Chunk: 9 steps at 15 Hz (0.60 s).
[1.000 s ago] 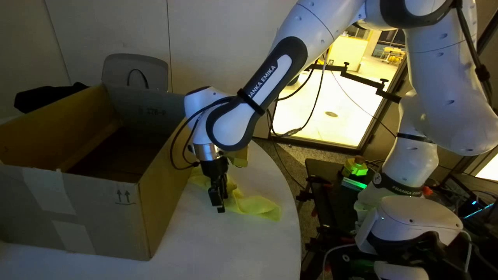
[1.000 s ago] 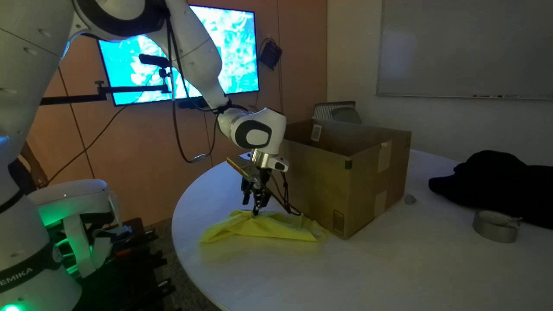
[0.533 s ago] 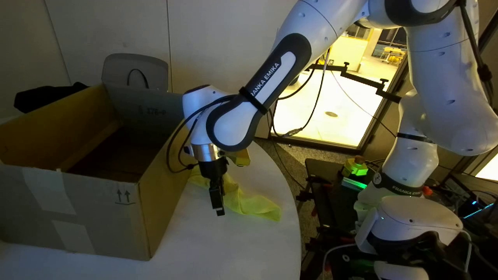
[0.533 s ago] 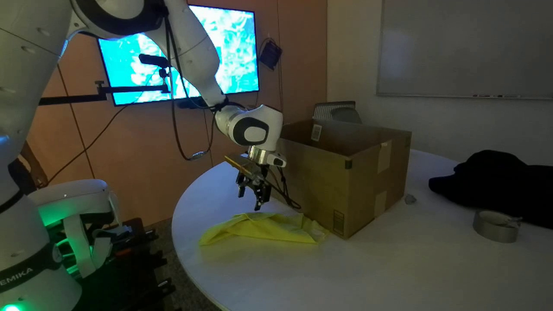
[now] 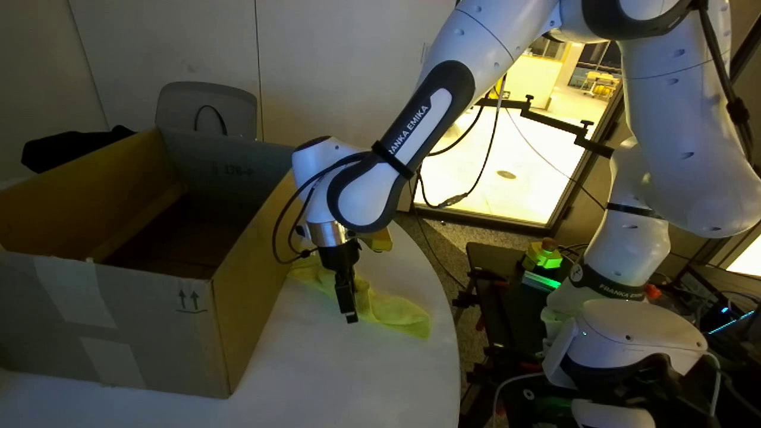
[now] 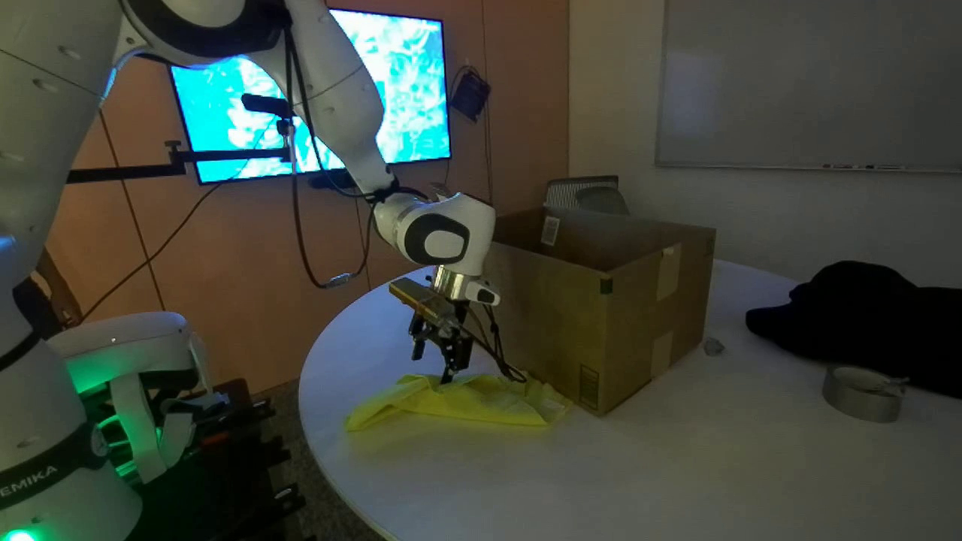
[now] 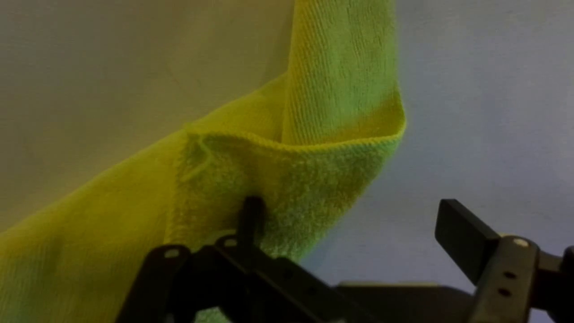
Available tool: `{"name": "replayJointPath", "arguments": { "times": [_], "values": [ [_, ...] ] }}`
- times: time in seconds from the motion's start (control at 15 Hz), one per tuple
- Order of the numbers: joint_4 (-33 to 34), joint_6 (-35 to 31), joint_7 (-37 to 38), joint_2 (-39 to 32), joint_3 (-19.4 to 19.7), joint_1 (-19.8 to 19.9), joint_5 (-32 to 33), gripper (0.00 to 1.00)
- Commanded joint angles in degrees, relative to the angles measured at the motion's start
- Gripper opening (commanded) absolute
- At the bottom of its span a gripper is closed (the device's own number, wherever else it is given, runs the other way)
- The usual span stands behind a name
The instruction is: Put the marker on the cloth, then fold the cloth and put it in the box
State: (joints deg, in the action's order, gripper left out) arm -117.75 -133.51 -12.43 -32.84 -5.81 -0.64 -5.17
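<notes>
I'm holding my pincer [image 7: 350,211] wide apart, one finger [image 7: 252,224] over the cloth [image 6: 458,407]; whether it is touching, I can't tell. The cloth is lying partly folded on the table [image 6: 639,481], just beside the box [image 5: 172,339], which is standing open-topped, showing its dark bottom.

In an exterior view I see the yellow-green cloth [image 6: 481,402] rumpled, partly folded over, stretched from nine to three o'clock. The brown box [image 6: 579,319] stands open-topped at its two o'clock, just beside; I can't tell whether they touch.
</notes>
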Motion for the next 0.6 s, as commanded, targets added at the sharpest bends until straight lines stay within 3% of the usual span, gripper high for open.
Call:
{"name": "replayJointPath", "arguments": {
  "times": [0.0,0.13,0.53],
  "values": [
    [-3.49,-2.00,1.54,2.60,1.51,-0.49,2.75,1.00],
    [-4.11,-2.57,2.84,2.67,2.40,-0.92,4.26,1.00],
    [-5.76,-2.63,0.71,4.18,-0.10,-0.44,2.79,1.00]
  ]
}}
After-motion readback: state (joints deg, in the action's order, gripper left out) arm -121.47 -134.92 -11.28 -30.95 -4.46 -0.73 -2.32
